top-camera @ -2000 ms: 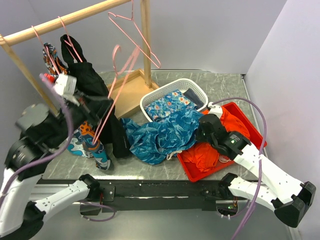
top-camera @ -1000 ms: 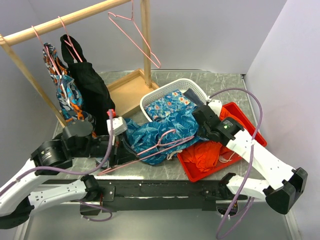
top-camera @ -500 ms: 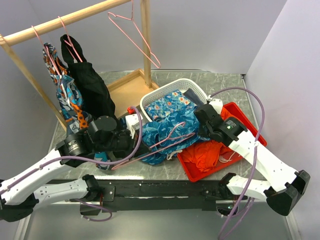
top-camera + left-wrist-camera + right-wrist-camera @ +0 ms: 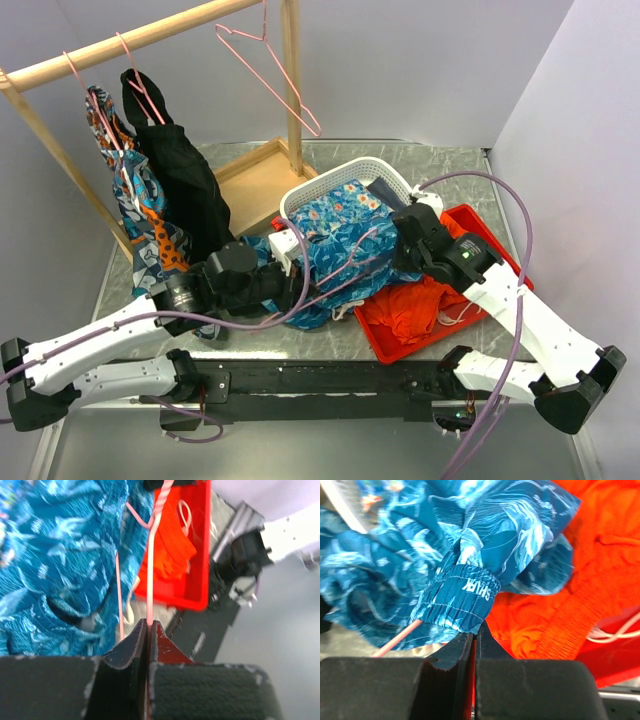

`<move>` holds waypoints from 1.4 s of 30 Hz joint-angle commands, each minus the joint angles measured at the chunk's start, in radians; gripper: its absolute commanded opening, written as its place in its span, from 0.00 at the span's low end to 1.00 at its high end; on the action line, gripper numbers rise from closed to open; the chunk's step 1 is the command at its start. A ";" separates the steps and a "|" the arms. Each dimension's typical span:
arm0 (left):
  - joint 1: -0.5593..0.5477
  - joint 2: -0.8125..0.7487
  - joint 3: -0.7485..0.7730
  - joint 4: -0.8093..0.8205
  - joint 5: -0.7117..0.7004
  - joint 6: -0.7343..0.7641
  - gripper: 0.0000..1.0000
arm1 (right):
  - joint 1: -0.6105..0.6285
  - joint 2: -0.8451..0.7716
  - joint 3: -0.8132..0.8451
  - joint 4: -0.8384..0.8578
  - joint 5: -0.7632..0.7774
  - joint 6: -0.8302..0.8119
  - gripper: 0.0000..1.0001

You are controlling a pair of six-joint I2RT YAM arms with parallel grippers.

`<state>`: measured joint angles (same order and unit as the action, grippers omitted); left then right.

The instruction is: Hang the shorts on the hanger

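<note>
Left gripper (image 4: 148, 626) pinching hanger (image 4: 151, 570) wire, holding it across shorts (image 4: 520, 530); right gripper (image 4: 474, 636) pinching shorts waistband, near red tray (image 4: 198, 580).

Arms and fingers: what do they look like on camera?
Left arm and right arm: white shells, black joint housings, a looping lilac cable on each. Fingers: black, wedge-shaped, tapering from rough-textured black blocks.
</note>
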<state>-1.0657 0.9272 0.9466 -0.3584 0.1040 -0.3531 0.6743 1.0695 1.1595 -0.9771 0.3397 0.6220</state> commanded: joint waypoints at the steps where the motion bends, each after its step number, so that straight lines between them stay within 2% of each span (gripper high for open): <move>1: -0.083 -0.014 -0.063 0.238 -0.173 -0.021 0.01 | 0.004 -0.032 0.040 0.078 -0.077 -0.022 0.00; 2: -0.103 -0.010 -0.078 0.277 -0.253 -0.024 0.01 | 0.004 -0.032 0.037 0.086 -0.087 -0.022 0.00; 4: -0.141 0.010 -0.132 0.405 -0.294 -0.032 0.01 | 0.002 -0.020 0.034 0.091 -0.105 -0.019 0.00; 6: -0.169 0.036 -0.155 0.467 -0.376 -0.018 0.01 | 0.004 -0.017 0.031 0.095 -0.111 -0.016 0.00; 10: -0.215 0.070 -0.216 0.610 -0.441 0.020 0.01 | 0.002 -0.028 0.019 0.100 -0.113 -0.018 0.00; 11: -0.217 0.076 -0.227 0.663 -0.444 0.026 0.01 | 0.001 -0.029 0.016 0.098 -0.110 -0.015 0.04; 12: -0.217 0.088 -0.239 0.686 -0.444 0.040 0.01 | -0.001 -0.029 0.014 0.098 -0.108 -0.010 0.09; 13: -0.217 0.093 -0.259 0.709 -0.441 0.046 0.01 | -0.004 -0.040 0.009 0.097 -0.114 0.002 0.23; 16: -0.217 0.117 -0.291 0.789 -0.437 0.071 0.01 | -0.016 -0.075 0.002 0.094 -0.119 0.039 0.48; 22: -0.217 0.154 -0.330 0.872 -0.417 0.086 0.01 | -0.097 -0.172 -0.007 0.069 -0.134 0.108 0.79; 23: -0.217 0.157 -0.336 0.881 -0.412 0.088 0.01 | -0.142 -0.184 -0.011 0.071 -0.139 0.119 0.81; 26: -0.217 0.157 -0.354 0.911 -0.411 0.089 0.01 | -0.244 -0.197 -0.023 0.097 -0.246 0.124 0.84; 27: -0.217 0.154 -0.362 0.918 -0.409 0.092 0.01 | -0.331 -0.175 -0.026 0.122 -0.336 0.120 0.84; 30: -0.217 0.162 -0.361 0.928 -0.391 0.108 0.01 | -0.470 -0.103 -0.043 0.173 -0.538 0.128 0.84; 33: -0.217 0.183 -0.330 0.905 -0.380 0.129 0.01 | -0.539 -0.057 -0.102 0.250 -0.655 0.188 0.83; 38: -0.217 0.226 -0.301 0.889 -0.352 0.169 0.01 | -0.545 -0.033 -0.147 0.313 -0.685 0.261 0.83; 42: -0.217 0.245 -0.278 0.898 -0.363 0.190 0.01 | -0.544 -0.020 -0.211 0.322 -0.689 0.288 0.77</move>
<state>-1.2781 1.1648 0.6033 0.4702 -0.2684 -0.2092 0.1349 1.0634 0.9821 -0.7349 -0.2974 0.8635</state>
